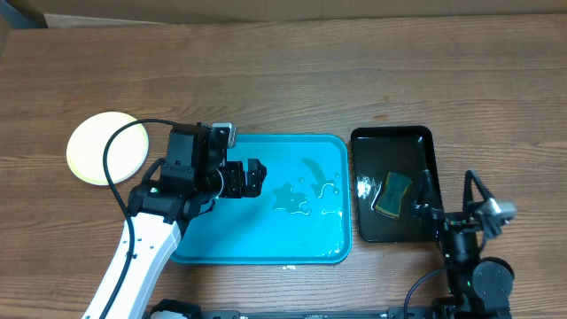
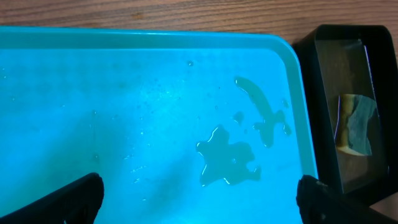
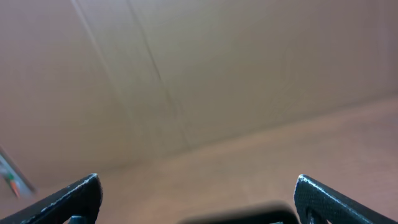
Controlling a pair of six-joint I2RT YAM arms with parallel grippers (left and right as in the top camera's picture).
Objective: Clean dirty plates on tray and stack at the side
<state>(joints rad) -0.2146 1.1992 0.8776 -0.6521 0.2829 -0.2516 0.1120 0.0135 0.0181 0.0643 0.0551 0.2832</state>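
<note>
Left pincer [image 1: 246,177] spread wide, empty, over the wet tray [image 1: 266,241].
Pale plate [image 1: 97,151] lies left of the tray; right pincer [image 3: 198,190] gapes wide too.

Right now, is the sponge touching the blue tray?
Apart. The overhead view shows the sponge lying inside the black tray, beside the blue tray.

table [image 1: 266,80]: brown wood with the grain running left to right; bare boards around everything
black tray [image 1: 390,151]: glossy, narrow, rectangular; lies on the table at the right side
sponge [image 1: 392,193]: yellow with a green-grey face; lies inside the black tray, near its middle
puddles [image 1: 292,197]: clear, irregular patches of liquid; left of the black tray
</note>
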